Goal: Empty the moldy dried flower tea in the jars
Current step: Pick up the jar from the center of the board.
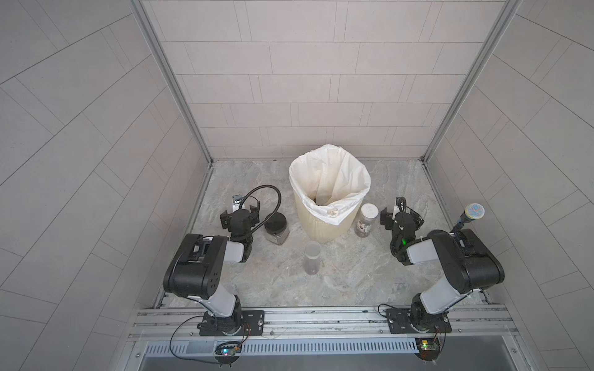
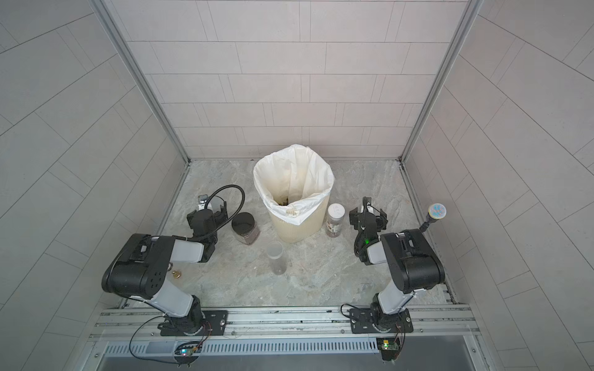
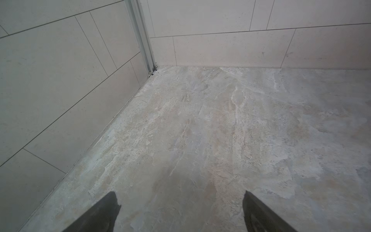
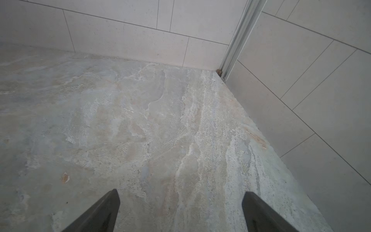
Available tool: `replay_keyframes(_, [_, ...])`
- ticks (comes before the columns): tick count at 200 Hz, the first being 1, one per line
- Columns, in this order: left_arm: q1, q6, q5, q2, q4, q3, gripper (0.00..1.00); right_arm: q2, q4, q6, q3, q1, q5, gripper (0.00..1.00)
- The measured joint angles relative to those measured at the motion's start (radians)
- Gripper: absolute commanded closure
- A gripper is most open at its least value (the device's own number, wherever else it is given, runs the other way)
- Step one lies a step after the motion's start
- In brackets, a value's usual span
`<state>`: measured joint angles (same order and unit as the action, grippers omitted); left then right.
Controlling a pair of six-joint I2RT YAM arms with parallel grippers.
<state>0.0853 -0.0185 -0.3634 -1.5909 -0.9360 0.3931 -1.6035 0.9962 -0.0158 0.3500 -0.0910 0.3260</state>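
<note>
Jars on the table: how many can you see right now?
3. A squat black-lidded jar left of the bin, a white-lidded labelled jar right of it, a tall slim clear jar in front. The bin could hide another behind it.

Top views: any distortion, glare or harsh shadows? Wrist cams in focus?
In both top views, wide-angle bending curves the wall tile lines toward the edges; light is soft and even, shadows faint, no glare; the clear tall jar nearly blends into the stone table. Left wrist view: table fairly sharp, the open left gripper dark and soft-edged. Right wrist view: same for the right gripper.
</note>
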Motion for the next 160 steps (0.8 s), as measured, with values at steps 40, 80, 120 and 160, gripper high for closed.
replay_keyframes(40, [0.000, 0.000, 0.000, 0.000, 0.000, 0.000, 0.00, 0.007, -0.009, -0.003, 0.000, 0.007, -0.016, 0.00])
replay_keyframes(80, [0.000, 0.000, 0.000, 0.000, 0.000, 0.000, 0.00, 0.007, -0.011, -0.004, 0.000, 0.007, -0.024, 0.00])
replay_keyframes(120, [0.000, 0.000, 0.000, 0.000, 0.000, 0.000, 0.00, 0.007, -0.011, -0.004, 0.000, 0.007, -0.028, 0.00])
replay_keyframes(160, [0.000, 0.000, 0.000, 0.000, 0.003, 0.000, 0.00, 0.007, -0.014, -0.004, 0.000, 0.007, -0.028, 0.00])
